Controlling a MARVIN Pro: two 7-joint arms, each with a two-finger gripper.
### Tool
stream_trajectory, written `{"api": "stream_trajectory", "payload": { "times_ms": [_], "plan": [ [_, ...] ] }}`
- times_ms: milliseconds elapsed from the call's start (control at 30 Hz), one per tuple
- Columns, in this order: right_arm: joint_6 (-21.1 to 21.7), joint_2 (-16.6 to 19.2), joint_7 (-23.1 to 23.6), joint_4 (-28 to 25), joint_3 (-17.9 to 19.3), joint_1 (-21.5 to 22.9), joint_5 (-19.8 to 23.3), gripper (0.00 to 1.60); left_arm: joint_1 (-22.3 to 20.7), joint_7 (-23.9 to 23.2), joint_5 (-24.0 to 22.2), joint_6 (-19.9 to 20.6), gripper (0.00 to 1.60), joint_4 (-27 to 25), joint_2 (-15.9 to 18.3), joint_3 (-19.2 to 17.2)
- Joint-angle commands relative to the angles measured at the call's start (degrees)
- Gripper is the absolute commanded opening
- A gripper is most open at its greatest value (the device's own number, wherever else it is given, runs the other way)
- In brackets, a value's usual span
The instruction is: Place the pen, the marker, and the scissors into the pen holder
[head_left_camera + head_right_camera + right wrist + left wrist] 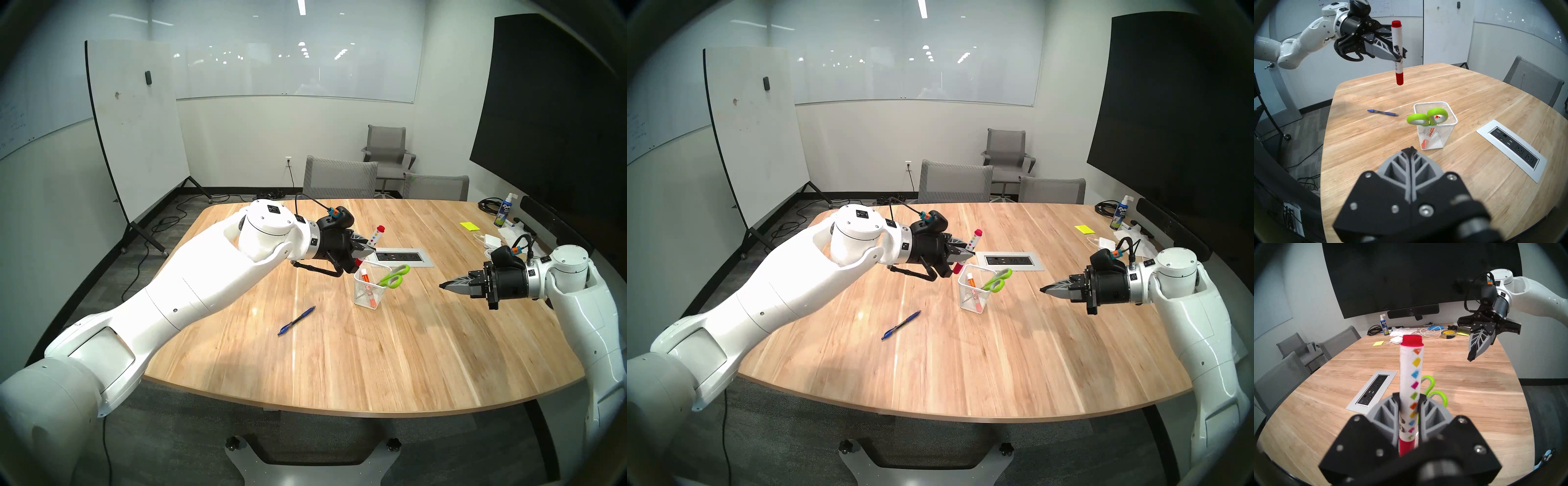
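Head view: a wooden table (339, 339) with 2 white robot arms reaching over it. The left gripper (368, 250) is clamped on a white marker (376, 234) with red ends, held upright in the air just above and behind the pen holder (369, 292), a white mesh cup. The scissors (393, 276) stand in the cup, green handles up, beside an orange-and-white marker (365, 276). The blue pen (297, 320) lies flat on the table, nearer the robot and apart from the cup. The right gripper (444, 285) hangs well to the right, fingers together and empty.

Left wrist view: the marker (1411, 390) rises between the 2 grey fingers (1388, 414), which press its sides (green handles (1434, 390) show behind).

Right wrist view: the closed fingers (1411, 152) point at the cup (1451, 130); the pen (1383, 112) lies left of it, and the marker's (1397, 50) lower red end hangs clear of the table.
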Motion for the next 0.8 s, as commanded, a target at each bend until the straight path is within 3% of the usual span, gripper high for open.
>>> {"api": "stream_trajectory", "payload": {
  "times_ms": [0, 767],
  "plan": [
    [0.14, -0.09, -0.23, -0.41, 0.33, 0.76, 0.24, 0.0, -2.32, -0.73, -0.12, -1.98, 0.0, 1.36, -2.28, -0.69],
    [0.08, -0.09, -0.22, -0.4, 0.34, 0.75, 0.2, 0.0, -8.29, -5.1, 2.1, -6.47, 0.0, 17.99, -11.36, 1.45]
  ]
}}
